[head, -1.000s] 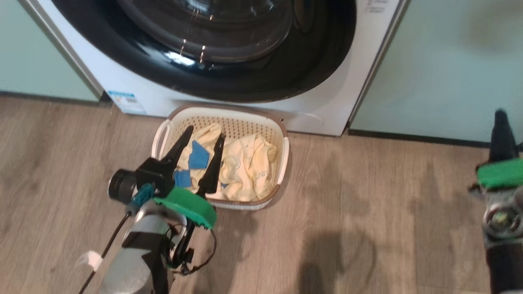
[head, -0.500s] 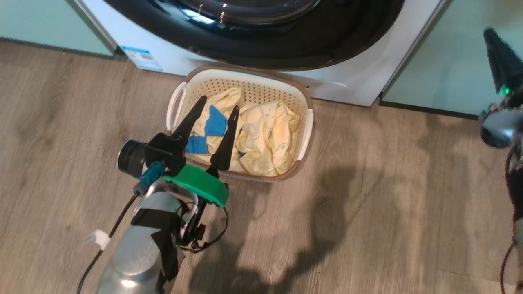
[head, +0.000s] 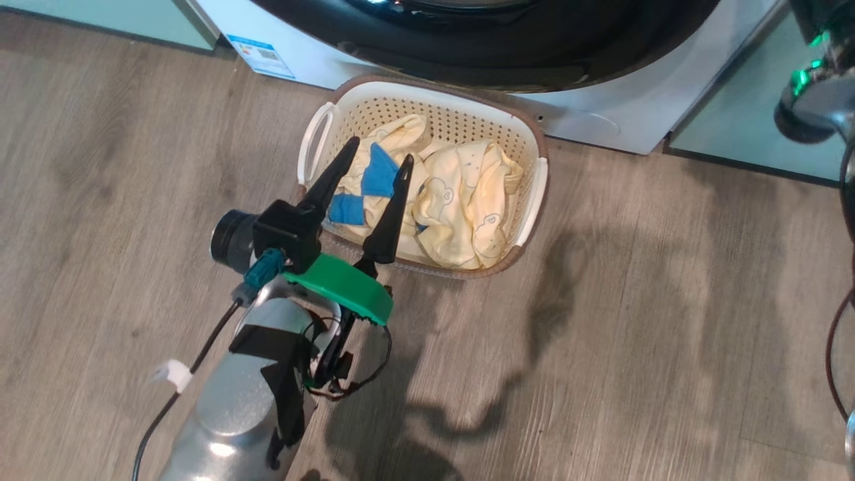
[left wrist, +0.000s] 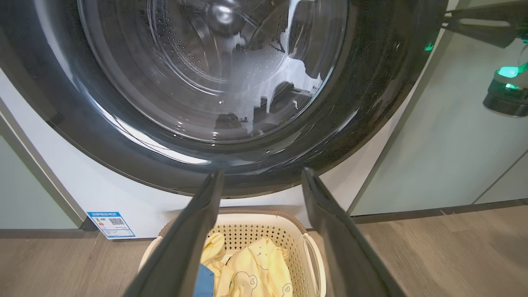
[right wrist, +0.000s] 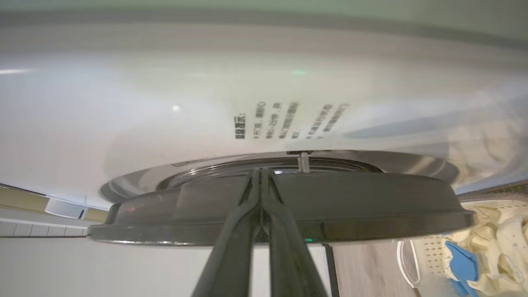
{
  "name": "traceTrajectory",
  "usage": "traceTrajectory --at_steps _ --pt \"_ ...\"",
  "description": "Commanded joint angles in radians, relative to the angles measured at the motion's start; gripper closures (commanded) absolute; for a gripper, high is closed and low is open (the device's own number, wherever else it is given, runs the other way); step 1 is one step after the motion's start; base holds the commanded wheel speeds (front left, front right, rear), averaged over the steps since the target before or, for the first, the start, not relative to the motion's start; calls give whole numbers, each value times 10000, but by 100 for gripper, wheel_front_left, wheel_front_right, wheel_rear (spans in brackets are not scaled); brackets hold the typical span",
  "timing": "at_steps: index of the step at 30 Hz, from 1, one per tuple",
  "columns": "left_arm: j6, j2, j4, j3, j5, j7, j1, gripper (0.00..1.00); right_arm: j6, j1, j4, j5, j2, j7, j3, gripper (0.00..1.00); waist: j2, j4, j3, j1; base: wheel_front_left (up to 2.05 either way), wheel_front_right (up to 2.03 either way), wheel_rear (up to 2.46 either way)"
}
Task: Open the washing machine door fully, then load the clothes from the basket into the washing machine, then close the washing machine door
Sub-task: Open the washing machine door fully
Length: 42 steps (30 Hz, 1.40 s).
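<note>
Hook right pincer (right wrist: 260,178), closed tight, behind rim of washing machine door (right wrist: 371,206) and swing wide; hold left pincer (head: 380,149), spread apart, above the basket (head: 536,194).

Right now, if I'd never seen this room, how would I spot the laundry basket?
Find the white washing machine with its round black door. On the wood floor in front of it sits the basket. It is cream perforated plastic with a brown rim, holding pale yellow clothes with blue patches.
</note>
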Motion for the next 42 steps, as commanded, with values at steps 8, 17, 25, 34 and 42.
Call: traceTrajectory --at_steps 8,17,25,34,42 --pt "164 138 -379 88 -213 -63 -273 0 -27 -1086 189 127 282 -29 476 100 0 180 111 -1 0 0 0" --pt "168 138 -412 120 -254 -63 -298 0 -27 -1405 613 272 310 105 812 100 0 189 179 -1 0 0 0" --pt "184 138 -386 108 -249 -63 -297 0 -27 -1380 718 484 317 487 1031 100 0 170 193 -1 0 0 0" --pt "243 137 -391 165 -177 -63 -255 0 -27 -1014 584 643 275 1175 1168 100 0 145 175 -1 0 0 0" --pt "258 137 -385 272 -124 -63 -178 0 -27 -339 72 927 219 2002 1214 100 0 58 62 -1 0 0 0"
